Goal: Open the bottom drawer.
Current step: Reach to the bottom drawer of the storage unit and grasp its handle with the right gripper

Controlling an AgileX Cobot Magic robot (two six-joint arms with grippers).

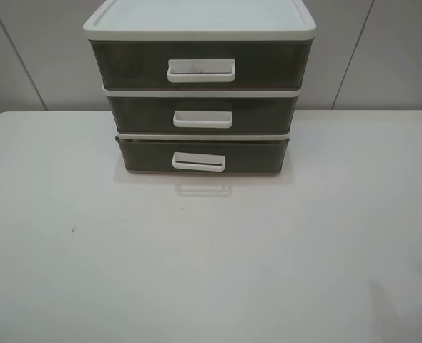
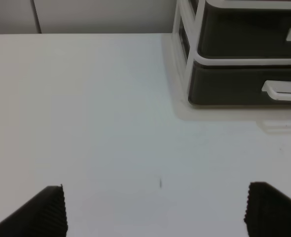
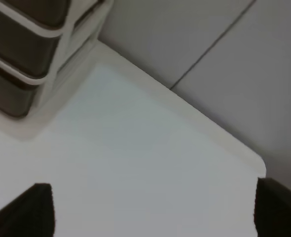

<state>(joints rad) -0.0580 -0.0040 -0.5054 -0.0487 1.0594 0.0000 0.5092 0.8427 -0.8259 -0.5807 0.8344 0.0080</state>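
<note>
A three-drawer unit with a white frame stands at the back middle of the table. The bottom drawer is smoky brown with a small white loop handle and looks slightly pulled out from the frame. It also shows in the left wrist view, with its handle, and in the right wrist view. My left gripper is open over bare table, well short of the unit. My right gripper is open near the table's far right corner. Neither arm shows in the exterior high view.
The white table spreads in front of the unit, with a small dark speck at the left. A grey panelled wall rises behind. The table's back right corner shows in the right wrist view.
</note>
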